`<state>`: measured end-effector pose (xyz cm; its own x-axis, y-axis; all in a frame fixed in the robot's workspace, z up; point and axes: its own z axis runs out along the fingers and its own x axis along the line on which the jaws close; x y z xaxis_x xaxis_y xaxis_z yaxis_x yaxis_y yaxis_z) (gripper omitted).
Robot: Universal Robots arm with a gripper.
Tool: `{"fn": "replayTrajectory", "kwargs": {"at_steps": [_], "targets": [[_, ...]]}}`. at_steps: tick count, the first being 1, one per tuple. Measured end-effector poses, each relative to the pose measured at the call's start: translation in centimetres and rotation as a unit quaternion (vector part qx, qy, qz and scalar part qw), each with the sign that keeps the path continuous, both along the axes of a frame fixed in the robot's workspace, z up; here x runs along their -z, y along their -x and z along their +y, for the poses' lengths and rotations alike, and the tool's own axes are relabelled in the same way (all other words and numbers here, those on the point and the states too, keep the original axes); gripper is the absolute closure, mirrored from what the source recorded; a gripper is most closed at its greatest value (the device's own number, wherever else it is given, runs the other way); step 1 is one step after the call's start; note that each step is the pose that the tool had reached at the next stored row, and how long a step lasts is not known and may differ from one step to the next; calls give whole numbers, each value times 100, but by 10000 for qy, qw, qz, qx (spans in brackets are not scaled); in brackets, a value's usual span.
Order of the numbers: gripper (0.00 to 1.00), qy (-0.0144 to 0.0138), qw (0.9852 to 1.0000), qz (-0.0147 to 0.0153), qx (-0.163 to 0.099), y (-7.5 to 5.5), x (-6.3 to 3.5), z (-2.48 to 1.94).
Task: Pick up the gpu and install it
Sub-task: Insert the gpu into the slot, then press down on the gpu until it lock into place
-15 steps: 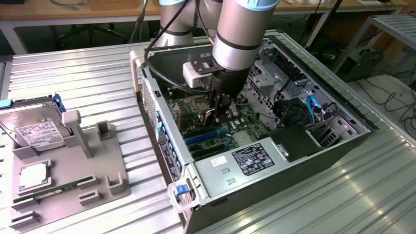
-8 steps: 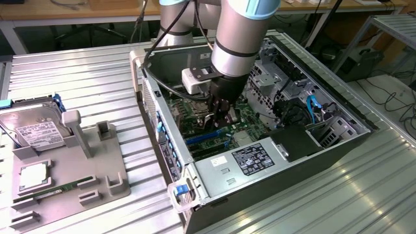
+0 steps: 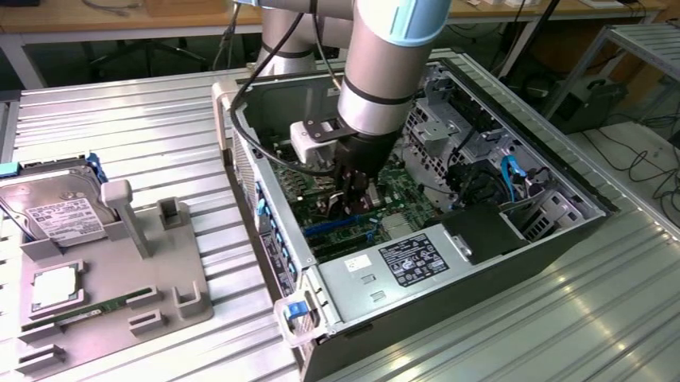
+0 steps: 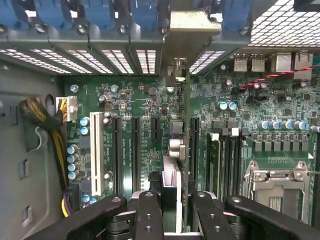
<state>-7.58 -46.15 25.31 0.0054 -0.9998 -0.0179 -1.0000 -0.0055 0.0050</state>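
Note:
The gpu point(image 4: 172, 176) is seen edge-on in the wrist view, its green board and black cooler standing upright over the motherboard point(image 4: 235, 140). Its silver end bracket point(image 4: 194, 22) reaches the case's rear slot openings. My gripper point(image 4: 176, 216) is shut on the card's upper edge, one black finger point(image 4: 149, 215) on each side. In the exterior view my gripper point(image 3: 356, 197) is down inside the open computer case point(image 3: 531, 159), holding the card just above the blue slots point(image 3: 334, 227). Whether the card's edge sits in a slot is hidden.
Black expansion slots point(image 4: 135, 150) and a white slot point(image 4: 96, 155) lie beside the card, with a CPU socket point(image 4: 275, 185) farther off. Outside the case, a grey fixture tray point(image 3: 159, 270) holds a hard drive point(image 3: 64, 211) and a memory stick point(image 3: 80, 312). A power supply point(image 3: 409, 263) fills the case's near end.

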Motion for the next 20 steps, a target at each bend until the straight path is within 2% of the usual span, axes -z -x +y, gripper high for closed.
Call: {"fn": "replayTrajectory", "kwargs": {"at_steps": [7,20], "targets": [[72,-1,10000,1,0,17,124,0],[72,0,10000,3,0,30,134,1]]}}
